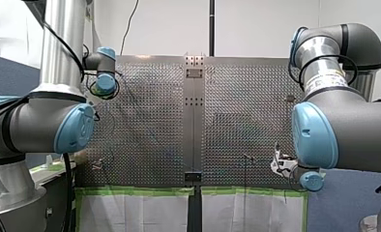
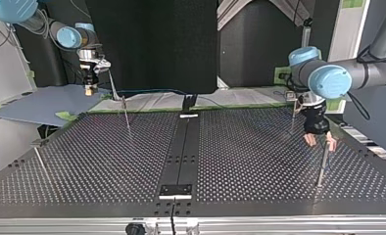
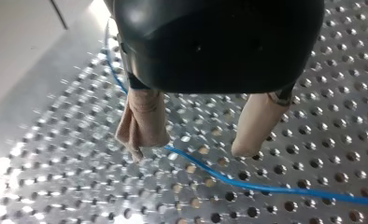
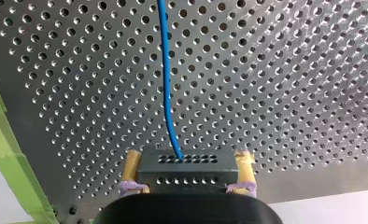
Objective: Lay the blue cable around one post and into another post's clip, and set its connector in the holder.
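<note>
Only its wrist view shows my right gripper (image 4: 187, 161) pinching the connector (image 4: 187, 171); my left gripper (image 3: 191, 149) stands spread

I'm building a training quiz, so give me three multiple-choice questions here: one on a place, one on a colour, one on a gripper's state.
1. Where is the blue cable in the left wrist view? A) wound round a post B) on the table under my left gripper C) clamped in its fingers
2. My left gripper's pads are: A) beige B) green C) red
3. My right gripper is: A) open B) shut on a post C) shut on the connector
Answers: B, it lies loose on the perforated sheet; A, both show beige; C, the right wrist view shows it clamped.
</note>
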### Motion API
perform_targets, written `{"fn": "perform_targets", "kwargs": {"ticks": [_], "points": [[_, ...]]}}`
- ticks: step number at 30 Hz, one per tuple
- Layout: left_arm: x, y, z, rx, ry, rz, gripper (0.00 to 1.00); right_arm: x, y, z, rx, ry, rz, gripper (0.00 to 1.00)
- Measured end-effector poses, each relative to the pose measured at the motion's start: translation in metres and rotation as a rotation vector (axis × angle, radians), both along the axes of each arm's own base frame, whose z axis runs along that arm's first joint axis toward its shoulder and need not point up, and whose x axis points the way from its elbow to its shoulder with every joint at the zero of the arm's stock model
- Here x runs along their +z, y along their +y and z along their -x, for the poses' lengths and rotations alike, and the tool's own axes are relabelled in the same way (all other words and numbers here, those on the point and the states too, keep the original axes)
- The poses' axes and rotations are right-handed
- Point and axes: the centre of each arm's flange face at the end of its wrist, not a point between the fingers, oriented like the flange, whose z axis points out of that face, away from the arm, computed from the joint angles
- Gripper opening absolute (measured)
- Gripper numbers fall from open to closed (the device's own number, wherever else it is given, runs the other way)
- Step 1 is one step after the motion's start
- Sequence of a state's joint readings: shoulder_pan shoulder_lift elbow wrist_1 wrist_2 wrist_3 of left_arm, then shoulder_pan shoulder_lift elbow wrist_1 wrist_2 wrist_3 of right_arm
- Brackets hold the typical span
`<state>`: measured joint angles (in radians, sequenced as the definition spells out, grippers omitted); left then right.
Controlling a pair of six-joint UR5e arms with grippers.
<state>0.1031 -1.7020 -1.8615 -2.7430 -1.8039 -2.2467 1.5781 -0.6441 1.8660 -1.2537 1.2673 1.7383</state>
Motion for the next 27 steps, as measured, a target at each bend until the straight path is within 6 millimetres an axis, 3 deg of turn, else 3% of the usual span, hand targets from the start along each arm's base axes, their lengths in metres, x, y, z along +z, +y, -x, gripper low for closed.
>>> {"fn": "perform_targets", "kwargs": {"ticks": [6, 14, 20, 27], "points": [[0.006, 0.002, 0.024, 0.023, -0.053, 0.042, 1.0, 0.001, -0.001, 0.0, 0.001, -0.001, 0.003, 0.02], [0.014, 0.005, 0.061, 0.097, 0.001, -0.012, 1.0, 0.001, -0.002, -0.001, 0.003, -0.007, 0.001, 0.02], [0.045, 0.008, 0.075, 0.149, 0.003, -0.066, 1.0, 0.001, -0.003, -0.002, 0.003, -0.013, 0.001, 0.02], [0.101, 0.003, 0.084, 0.11, -0.04, -0.135, 1.0, 0.001, -0.003, -0.002, 0.003, -0.018, 0.0, 0.02]]}}
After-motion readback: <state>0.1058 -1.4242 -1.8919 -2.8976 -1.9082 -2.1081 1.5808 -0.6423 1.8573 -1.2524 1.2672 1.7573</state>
